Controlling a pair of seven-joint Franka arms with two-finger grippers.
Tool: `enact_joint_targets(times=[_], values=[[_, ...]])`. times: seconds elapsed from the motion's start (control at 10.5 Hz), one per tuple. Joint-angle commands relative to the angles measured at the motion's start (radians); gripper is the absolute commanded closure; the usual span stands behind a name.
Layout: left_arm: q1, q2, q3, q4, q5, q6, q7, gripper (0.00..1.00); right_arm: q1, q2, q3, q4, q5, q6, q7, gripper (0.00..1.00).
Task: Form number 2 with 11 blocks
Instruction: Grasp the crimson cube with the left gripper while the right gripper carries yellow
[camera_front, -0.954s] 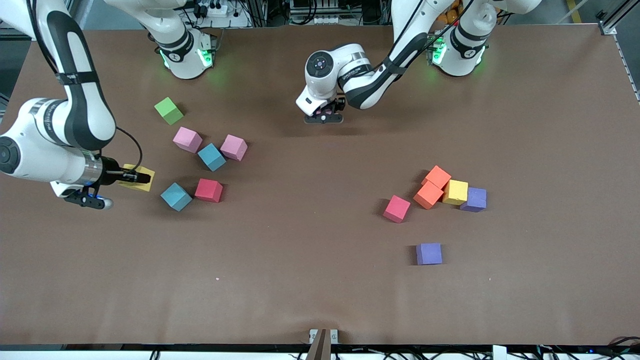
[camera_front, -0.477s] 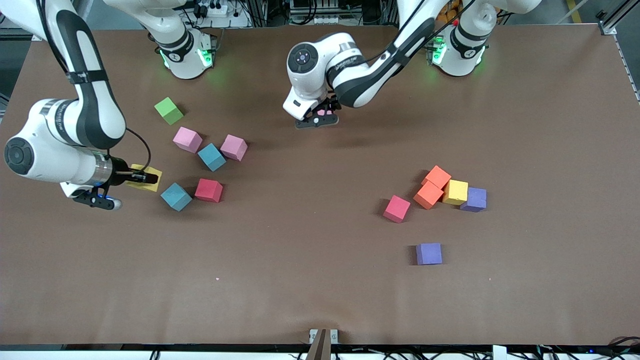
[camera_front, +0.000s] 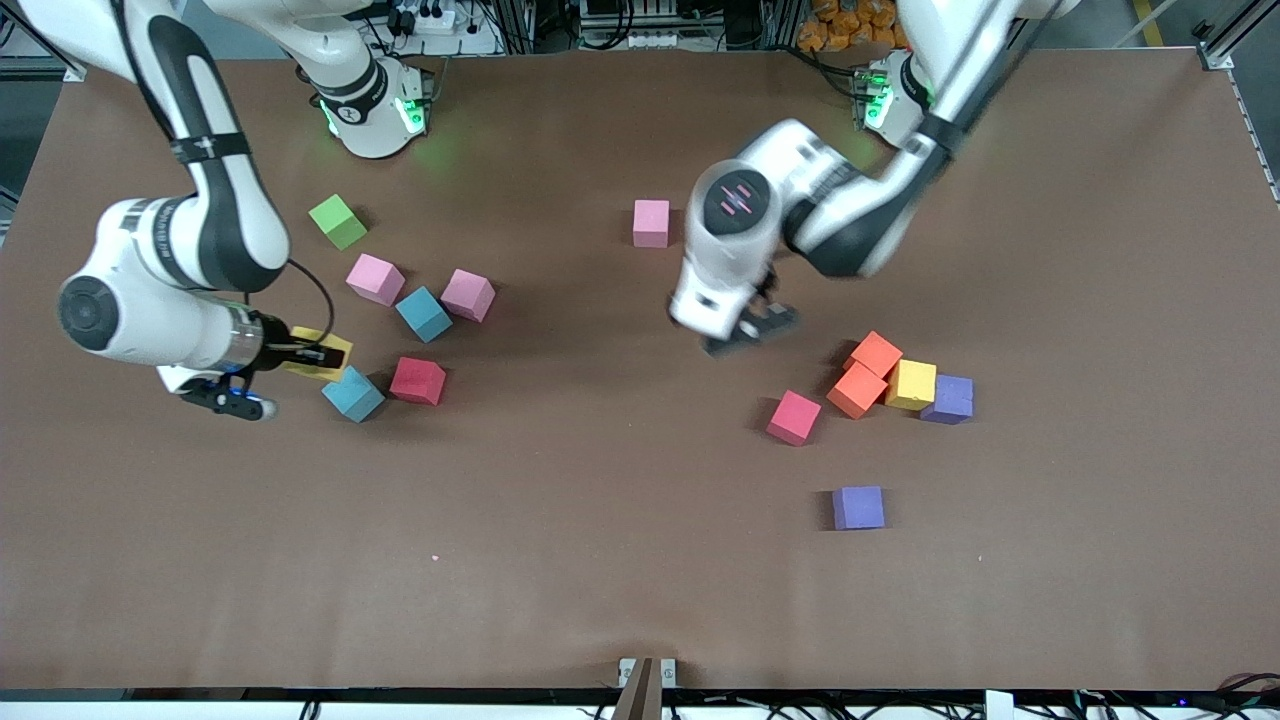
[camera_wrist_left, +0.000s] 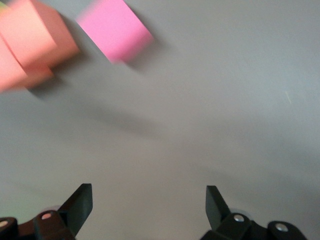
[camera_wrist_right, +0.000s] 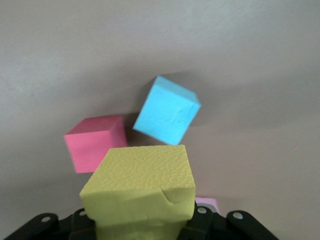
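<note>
My right gripper (camera_front: 312, 354) is shut on a yellow block (camera_front: 325, 352) (camera_wrist_right: 142, 185), held over the table beside a light blue block (camera_front: 352, 394) (camera_wrist_right: 167, 110) and a red block (camera_front: 417, 380) (camera_wrist_right: 95, 142). Two pink blocks (camera_front: 375, 278) (camera_front: 468, 294) flank another blue block (camera_front: 423, 313). A lone pink block (camera_front: 651, 222) rests mid-table near the bases. My left gripper (camera_front: 745, 335) (camera_wrist_left: 148, 205) hangs open and empty near a red block (camera_front: 793, 417) (camera_wrist_left: 115, 29), two orange blocks (camera_front: 876, 353) (camera_front: 857, 389), a yellow block (camera_front: 911, 384) and a purple block (camera_front: 948, 399). No number 2 is in view.
A green cube (camera_front: 337, 221) sits toward the right arm's end, nearer the bases than the pink blocks. A second purple cube (camera_front: 858, 507) lies alone nearer the front camera than the red block. The brown table (camera_front: 600, 560) has wide bare room along its front.
My left gripper opened, left the pink block on the table and swung toward the orange and red blocks. My right gripper carried the yellow block toward the table's middle.
</note>
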Motion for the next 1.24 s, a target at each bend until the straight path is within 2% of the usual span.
enact_joint_targets(times=[0.0,0.38,0.57,0.86,1.14], values=[[-0.022,0.076,0.089,0.104,0.013,0.005,-0.027,0.0,0.083,-0.008,-0.004,0.005,0.001,-0.007,0.046,0.76],[-0.01,0.168,0.18,0.111,0.007,0.13,-0.133,0.0,0.213,-0.053,-0.001,0.0,-0.001,-0.015,-0.002,0.74],[-0.001,0.181,0.184,0.108,0.009,0.189,-0.162,0.0,0.241,-0.053,-0.001,-0.003,0.001,-0.009,-0.148,0.74],[-0.001,0.197,0.186,0.103,0.009,0.229,-0.216,0.0,0.275,-0.065,0.0,-0.027,0.006,-0.03,-0.473,0.71],[0.004,0.205,0.186,0.091,0.006,0.23,-0.335,0.0,0.397,-0.082,-0.001,-0.034,0.004,-0.041,-0.613,0.7]])
